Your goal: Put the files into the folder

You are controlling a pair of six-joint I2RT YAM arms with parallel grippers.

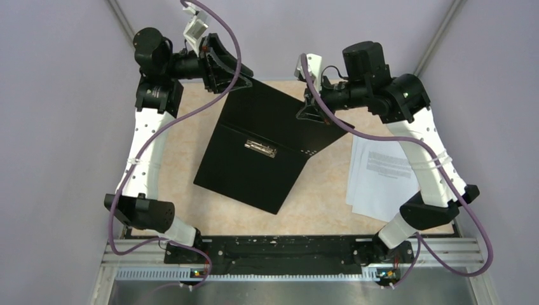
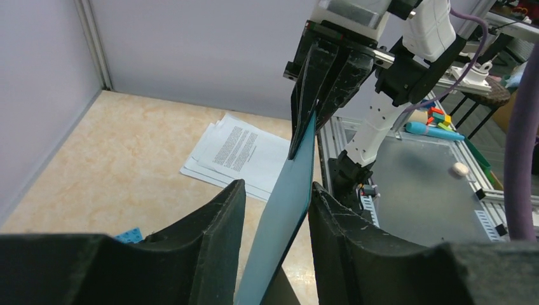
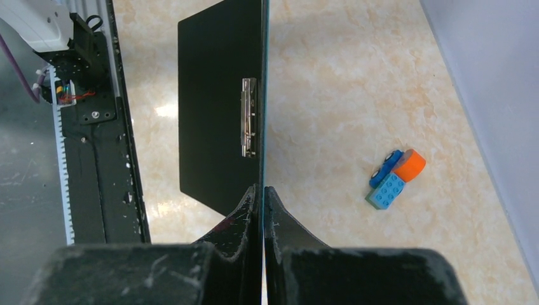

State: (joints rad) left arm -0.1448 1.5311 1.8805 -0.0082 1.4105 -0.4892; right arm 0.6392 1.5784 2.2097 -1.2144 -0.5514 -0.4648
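**Folder held half open, files not yet loaded.** The folder point(image 1: 254, 165) is held above the table point(image 1: 191, 210) with one leaf hanging open, showing its black inside and metal clip point(image 1: 261, 148), and the other leaf raised.

- **Right gripper point(image 3: 262, 190):** the fingers are pressed together on the raised leaf's edge.
- **Left gripper point(image 2: 276, 190):** the fingers are spread and straddle the same leaf farther along. A gap shows on one side, so it is not gripping.
- **The files point(image 1: 381, 178):** these lie flat under the right arm, well apart from both grippers and outside the folder.

**Risks.** The leaf hangs from a single thin pinch, and a slip there would probably drop it shut over the clip. If the left fingers close off-centre, they could twist the leaf or drag the whole folder.

**Surroundings.** A toy truck point(image 3: 395, 179) sits on the far side of the raised leaf from the clip, to one side of the right gripper. Plain lilac-grey walls point(image 1: 57, 127) enclose three sides.
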